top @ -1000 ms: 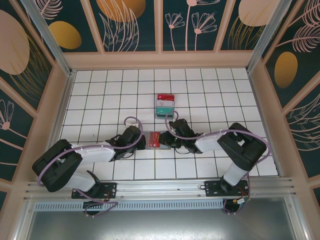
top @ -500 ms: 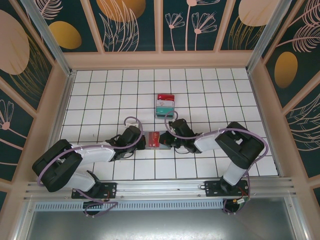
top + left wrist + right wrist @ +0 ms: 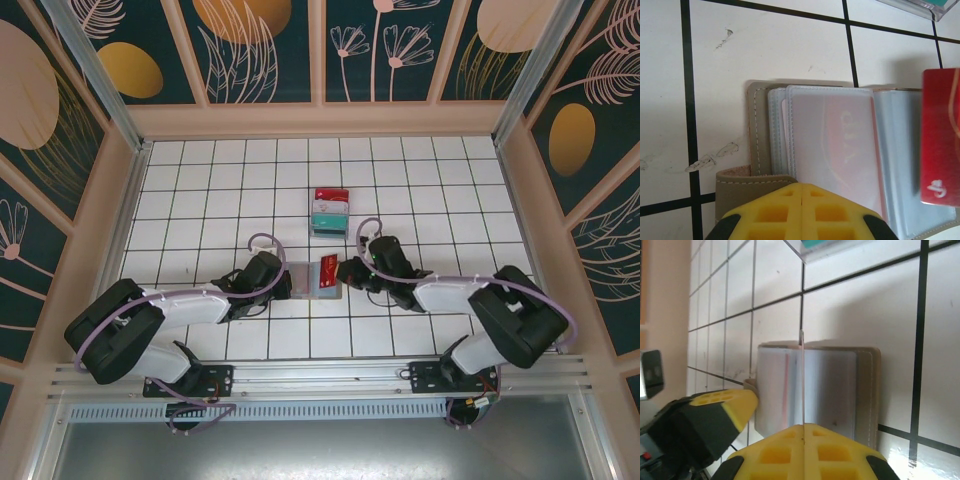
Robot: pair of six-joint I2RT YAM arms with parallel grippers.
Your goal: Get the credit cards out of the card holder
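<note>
Your right gripper (image 3: 803, 429) has its yellow fingers pressed together on a red card (image 3: 940, 135), which the right wrist camera sees edge-on as a thin line rising from between the fingertips. That card hangs over the right half of the card holder (image 3: 310, 283), tilted against the grid lines in the top view (whether it touches the sleeves beneath, you cannot tell from here).

Your left gripper (image 3: 800, 187) is closed too, pressing down on the grey-brown flap at the holder's left edge, with the fingertips meeting over the leather.

The card holder lies open and flat on the white tiled surface (image 3: 200, 200), between the two grippers and near the arm bases. Its frosted plastic sleeves (image 3: 830, 145) fan out from the stitched border, and a reddish card shows faintly through the top one.

Farther from the arms, apart from the holder, sits a red, white and teal stack (image 3: 330, 210); its clear corner shows at the upper right of the left wrist view.
</note>
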